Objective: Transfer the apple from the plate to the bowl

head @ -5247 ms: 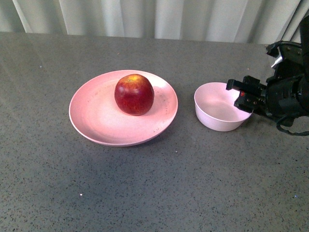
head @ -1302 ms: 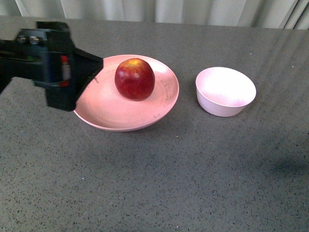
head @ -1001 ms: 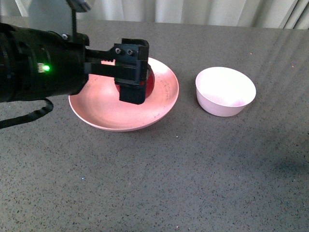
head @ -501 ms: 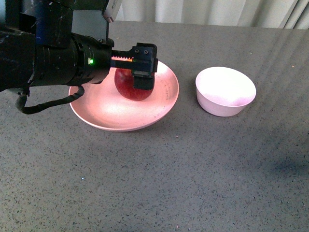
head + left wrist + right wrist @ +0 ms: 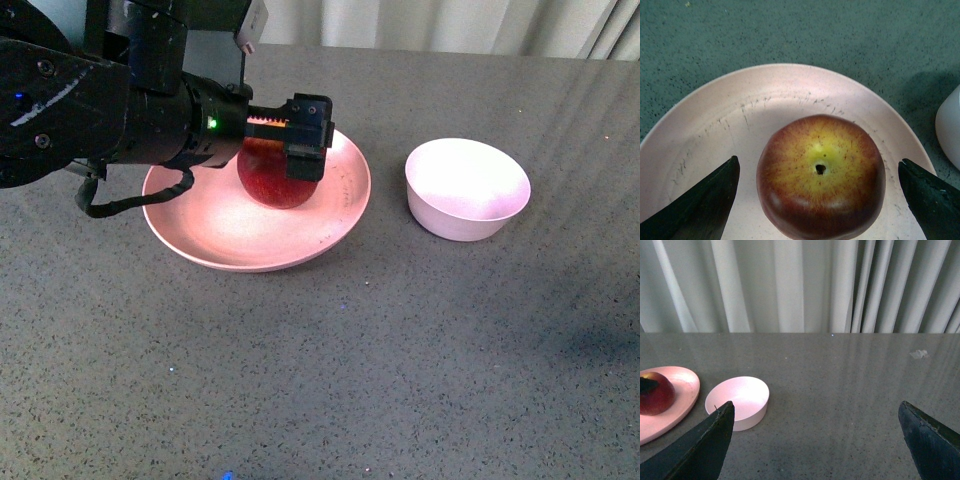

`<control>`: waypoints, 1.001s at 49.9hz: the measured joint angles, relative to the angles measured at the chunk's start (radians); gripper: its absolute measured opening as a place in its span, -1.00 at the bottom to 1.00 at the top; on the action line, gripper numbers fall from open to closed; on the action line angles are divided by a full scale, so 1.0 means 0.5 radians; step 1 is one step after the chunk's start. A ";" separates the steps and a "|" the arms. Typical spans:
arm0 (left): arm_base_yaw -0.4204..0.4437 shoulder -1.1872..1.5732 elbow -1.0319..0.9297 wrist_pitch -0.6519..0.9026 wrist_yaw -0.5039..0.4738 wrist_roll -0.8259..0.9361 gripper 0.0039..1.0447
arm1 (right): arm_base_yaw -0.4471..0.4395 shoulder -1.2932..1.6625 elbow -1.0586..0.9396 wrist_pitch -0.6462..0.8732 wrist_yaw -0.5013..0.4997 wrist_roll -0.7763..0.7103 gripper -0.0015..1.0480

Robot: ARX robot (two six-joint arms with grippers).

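Observation:
The dark red apple (image 5: 268,188) sits on the wide pink plate (image 5: 200,228); my left arm hides its top in the front view. My left gripper (image 5: 303,145) hangs open over the apple. In the left wrist view the apple (image 5: 821,175), with its yellow patch around the stem dip, lies between the two spread fingers (image 5: 710,200) without touching them, on the plate (image 5: 715,125). The small pale bowl (image 5: 467,190) stands empty to the right of the plate. My right gripper (image 5: 815,405) is open and empty above the table, out of the front view; its view shows the bowl (image 5: 737,400).
The dark grey speckled table (image 5: 400,350) runs to a pale curtain (image 5: 800,285) at the back. My left arm's black body (image 5: 100,110) covers the plate's far left rim. The bowl's edge shows in the left wrist view (image 5: 950,125).
My left arm came in from the left and moved over the plate until its open gripper was over the apple. My right arm, earlier beside the bowl, has left the front view.

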 joint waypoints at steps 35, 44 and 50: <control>-0.046 0.068 0.063 -0.065 -0.052 0.058 0.41 | 0.000 0.001 0.000 0.000 0.000 0.000 0.83; -0.097 -0.030 0.040 -0.061 -0.040 0.090 0.41 | 0.000 0.001 0.000 0.000 0.000 0.000 0.83; -0.170 -0.105 0.057 -0.061 -0.022 0.095 0.40 | 0.000 0.001 0.000 0.000 0.000 0.000 0.83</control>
